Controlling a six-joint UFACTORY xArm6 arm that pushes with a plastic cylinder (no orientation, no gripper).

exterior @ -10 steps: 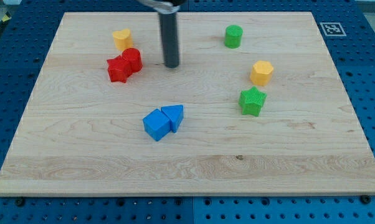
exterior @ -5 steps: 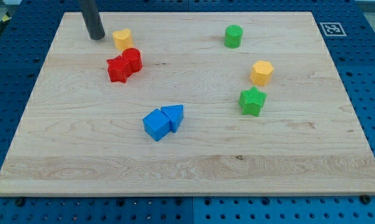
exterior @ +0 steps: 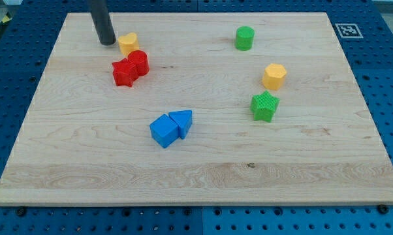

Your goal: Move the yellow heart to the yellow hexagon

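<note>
Pale wooden counter (exterior: 203, 179) fills most of the frame. Nearest, at centre, sit a blue cube (exterior: 163, 130) and blue triangle (exterior: 182, 122), touching. Mid-right lie the green star (exterior: 264, 106) and yellow hexagon (exterior: 273, 76). Upper left, the yellow heart (exterior: 127, 43) sits just right of my tip (exterior: 107, 42); no claw exists to judge.

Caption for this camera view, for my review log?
My tip sits just left of the yellow heart, with the yellow hexagon far off toward the view's right.
</note>
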